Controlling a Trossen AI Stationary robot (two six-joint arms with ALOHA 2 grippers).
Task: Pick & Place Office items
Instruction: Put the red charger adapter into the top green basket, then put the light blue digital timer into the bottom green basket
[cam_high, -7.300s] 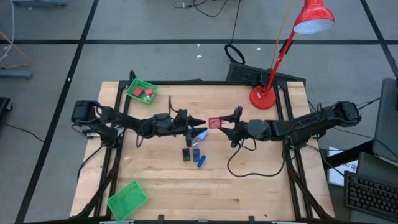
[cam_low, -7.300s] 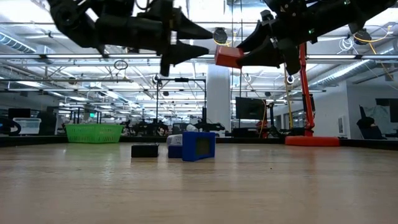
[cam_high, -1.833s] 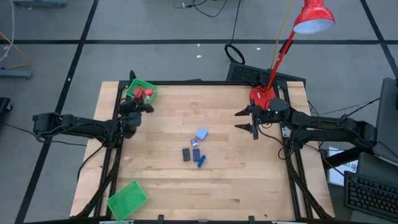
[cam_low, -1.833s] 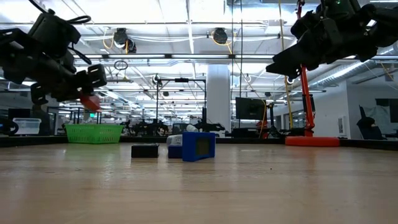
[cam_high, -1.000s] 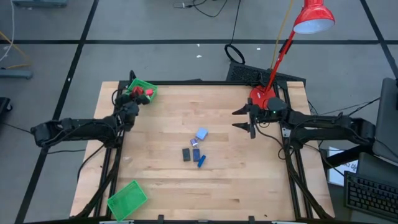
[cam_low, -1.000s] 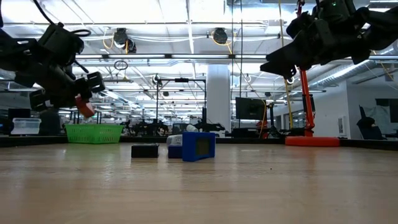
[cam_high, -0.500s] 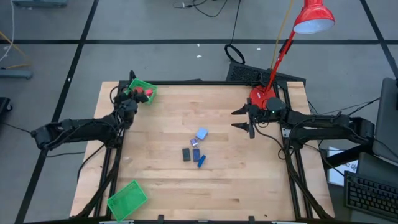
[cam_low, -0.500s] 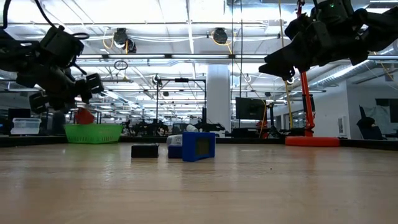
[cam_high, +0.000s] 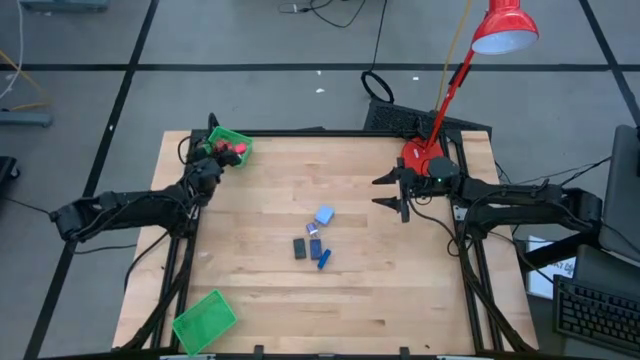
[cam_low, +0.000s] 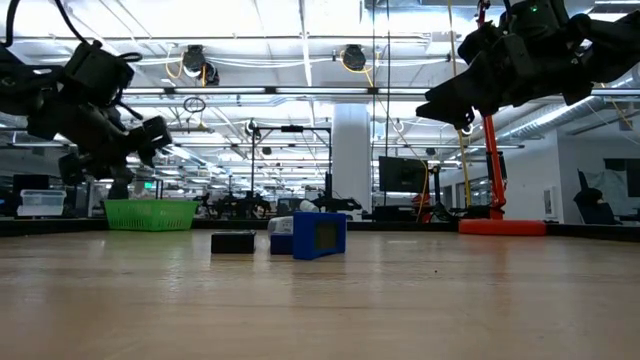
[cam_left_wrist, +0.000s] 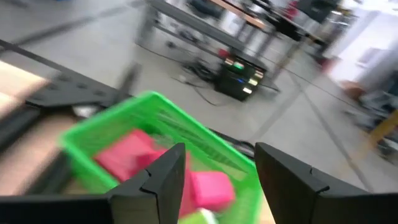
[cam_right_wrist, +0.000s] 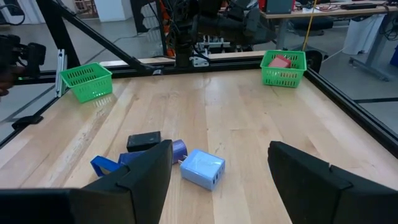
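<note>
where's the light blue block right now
In the high view the light blue block lies on the table near its middle, at the far end of a small cluster, just beyond the black rectangle and blue stick.

A light wooden table (cam_high: 400, 290) with a black metal frame stands on a grey floor (cam_high: 250, 90) marked with dark lines. A red desk lamp (cam_high: 505, 30) rises from the table's far right corner. Black cables (cam_high: 375, 85) lie on the floor behind. Beyond is a large open workshop with white ceiling lights (cam_low: 300, 20), a white pillar (cam_low: 352, 160) and distant desks.
</note>
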